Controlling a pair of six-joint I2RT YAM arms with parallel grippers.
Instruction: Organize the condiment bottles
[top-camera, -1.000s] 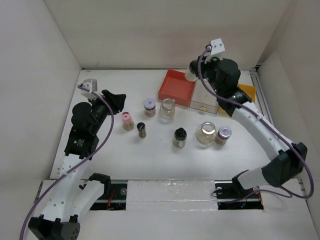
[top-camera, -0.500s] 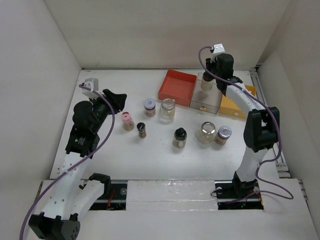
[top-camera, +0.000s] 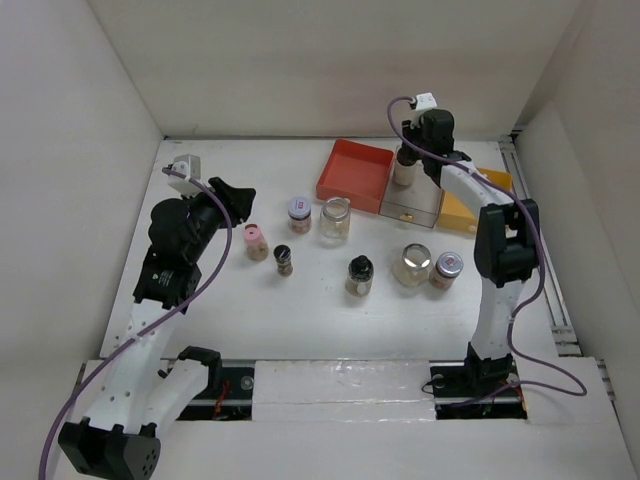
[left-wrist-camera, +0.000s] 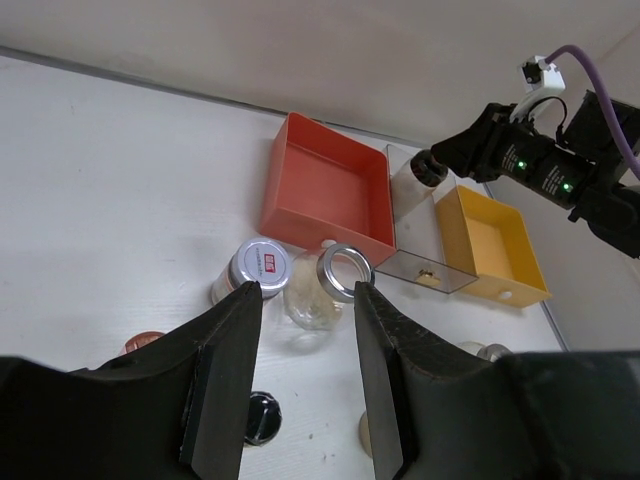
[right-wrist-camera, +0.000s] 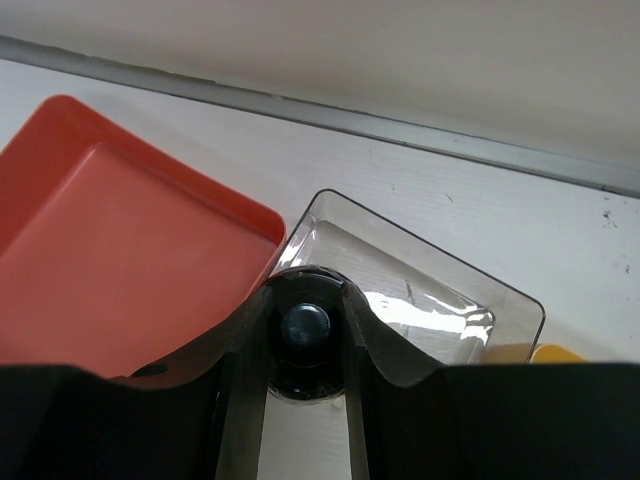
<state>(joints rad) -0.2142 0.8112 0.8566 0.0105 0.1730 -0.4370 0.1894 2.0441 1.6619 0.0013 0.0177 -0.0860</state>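
My right gripper (top-camera: 405, 158) is shut on a black-capped bottle (right-wrist-camera: 305, 335), holding it upright over the left end of the clear tray (right-wrist-camera: 420, 290). On the table stand a pink-capped bottle (top-camera: 257, 241), a small black-capped bottle (top-camera: 284, 260), a silver-lidded jar (top-camera: 299, 214), a clear glass jar (top-camera: 335, 218), another black-capped bottle (top-camera: 360, 275), a wide glass jar (top-camera: 412, 265) and a short silver-lidded jar (top-camera: 447, 268). At the far left my left gripper (top-camera: 240, 197) hangs open above the table, nothing between its fingers (left-wrist-camera: 225, 370), aimed toward the silver-lidded jar (left-wrist-camera: 258, 268).
Three trays line the back: red tray (top-camera: 353, 172), clear tray (top-camera: 412, 203), yellow tray (top-camera: 468, 212). White walls close in the table on the left, back and right. The arm bases sit at the near edge.
My right arm has carried the black-capped bottle from above the red tray's right edge to over the clear tray. The left arm has barely shifted.
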